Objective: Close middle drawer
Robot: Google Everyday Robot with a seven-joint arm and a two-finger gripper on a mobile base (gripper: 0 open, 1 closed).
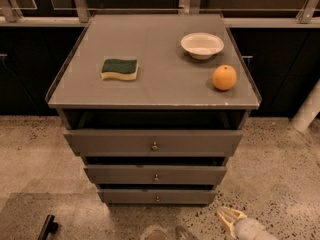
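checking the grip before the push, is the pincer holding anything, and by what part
Nothing is held. The pincer sits low at bottom right, apart from the grey flat-fronted middle drawer and its round metal knob.

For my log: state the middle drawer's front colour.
The middle drawer is grey, camera view; gripper at bottom right.

The gripper (pixel 229 220), below and right of the middle drawer (pixel 155 175), is cut off by the bottom edge. The middle drawer's inside lies in shadow. A black object (pixel 47 227), below-left of it, is also cropped.
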